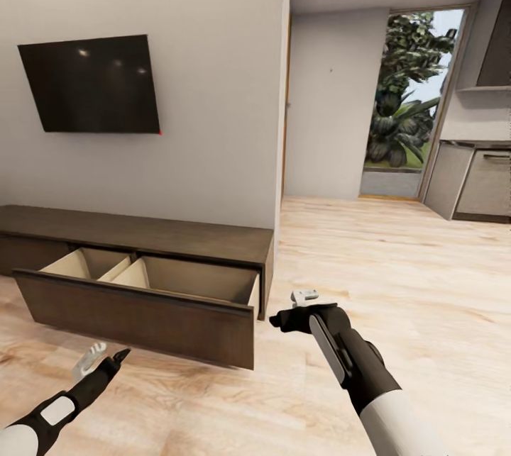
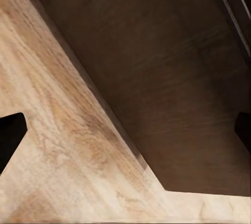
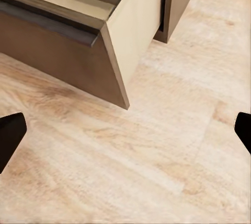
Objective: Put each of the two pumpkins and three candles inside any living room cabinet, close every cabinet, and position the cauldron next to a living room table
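Observation:
The long dark brown cabinet (image 1: 149,233) stands against the wall under the TV. Its wide drawer (image 1: 135,315) is pulled out, showing a beige inside with a divider and nothing that I can see in it. My left gripper (image 1: 103,361) hovers open low in front of the drawer's face (image 2: 172,78), its dark fingertips (image 2: 10,136) spread wide. My right gripper (image 1: 289,315) is open just off the drawer's right corner (image 3: 112,62), over bare floor. Pumpkins, candles, cauldron and coffee table are out of view.
A black TV (image 1: 89,84) hangs on the wall above the cabinet. To the right a wall corner (image 1: 281,158) opens onto light wood floor (image 1: 397,264), a glass door with plants (image 1: 408,101) and grey kitchen cupboards (image 1: 475,183).

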### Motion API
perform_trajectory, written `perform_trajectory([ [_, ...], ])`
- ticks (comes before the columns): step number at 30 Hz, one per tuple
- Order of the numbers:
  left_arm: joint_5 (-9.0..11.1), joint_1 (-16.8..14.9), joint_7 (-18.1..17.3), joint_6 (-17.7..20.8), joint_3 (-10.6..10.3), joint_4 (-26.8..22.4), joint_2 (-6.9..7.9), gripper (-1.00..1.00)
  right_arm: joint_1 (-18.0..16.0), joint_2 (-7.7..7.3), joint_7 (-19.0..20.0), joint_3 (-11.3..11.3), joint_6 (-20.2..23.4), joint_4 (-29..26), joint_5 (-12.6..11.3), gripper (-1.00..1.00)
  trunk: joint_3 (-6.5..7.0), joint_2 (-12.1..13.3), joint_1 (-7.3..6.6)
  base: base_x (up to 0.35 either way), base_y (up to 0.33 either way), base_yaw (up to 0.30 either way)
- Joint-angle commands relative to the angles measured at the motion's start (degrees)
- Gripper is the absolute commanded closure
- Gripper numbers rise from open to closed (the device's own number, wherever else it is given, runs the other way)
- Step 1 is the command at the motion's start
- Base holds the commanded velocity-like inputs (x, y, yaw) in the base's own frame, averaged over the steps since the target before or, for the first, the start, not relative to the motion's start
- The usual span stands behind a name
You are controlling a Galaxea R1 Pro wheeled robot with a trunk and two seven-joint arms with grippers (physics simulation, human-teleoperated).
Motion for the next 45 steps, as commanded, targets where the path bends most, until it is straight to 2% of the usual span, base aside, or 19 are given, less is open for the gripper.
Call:
perform_trajectory([
  [1, 0.1, 0.0, 0.2, 0.4, 0.5, 0.1, 0.01, -1.00, 0.0, 0.00, 0.1, 0.0, 0.2, 0.3, 0.0, -1.00, 0.08, 0.0, -0.04, 0.000, -0.046, 0.000],
  [7, 0.0, 0.0, 2.8, 0.4, 0.5, 0.3, 0.01, -1.00, 0.0, -0.01, 0.1, -0.1, 0.2, 3.0, 0.0, -1.00, 0.86, 0.1, -0.19, 0.000, -0.017, 0.000],
  [12, 0.0, 0.0, 3.2, 0.3, 0.5, 0.4, 0.01, -1.00, 0.0, -0.07, 0.1, 0.0, 0.2, 3.8, 0.0, -1.00, 1.51, 0.1, -0.32, 0.000, -0.003, 0.000],
  [22, 0.0, 0.0, 3.4, 0.4, 0.5, 0.7, 0.01, -1.00, 0.0, -0.01, 0.1, 0.3, -0.3, 8.8, 0.0, -1.00, 2.81, 0.3, -0.58, 0.000, 0.000, 0.000],
  [27, -0.2, 0.0, 3.9, 0.5, 0.6, 0.3, 0.03, -1.00, 0.0, 0.04, 0.2, 0.8, -0.4, 11.1, 0.0, -1.00, 3.26, 2.3, -1.68, 0.000, 0.000, 0.000],
  [29, -0.6, 0.0, 5.0, 0.6, 0.6, 0.1, -0.13, -1.00, 0.0, 0.04, 0.2, 1.4, -0.4, 11.4, 0.0, -1.00, 3.43, 3.1, -2.12, 0.000, 0.000, 0.000],
  [30, -1.3, 0.0, 7.1, 0.6, 0.6, -0.1, -0.56, -1.00, 0.0, 0.01, 0.2, 2.2, -0.4, 11.6, 0.0, -1.00, 3.52, 3.5, -2.34, 0.000, 0.000, 0.000],
  [35, -1.7, 0.0, 8.1, 0.7, 0.7, -0.2, -0.77, -1.00, 0.0, 0.00, 0.2, 2.5, -0.4, 14.5, 0.0, -1.00, 3.96, 5.5, -3.43, 0.000, 0.000, 0.000],
  [41, -2.0, 0.0, 8.2, 0.8, 0.6, -0.2, -2.63, -1.00, 0.0, 0.00, 0.1, 2.5, -0.4, 16.9, -0.1, -1.00, 4.49, 7.9, -4.75, 0.000, 0.000, 0.000],
  [45, -3.6, 0.0, 8.1, 0.7, 0.6, 0.2, -3.55, -1.00, 0.0, 0.00, 0.0, 2.5, -0.4, 17.1, -0.1, -1.00, 4.84, 9.5, -5.63, 0.000, 0.000, 0.000],
])
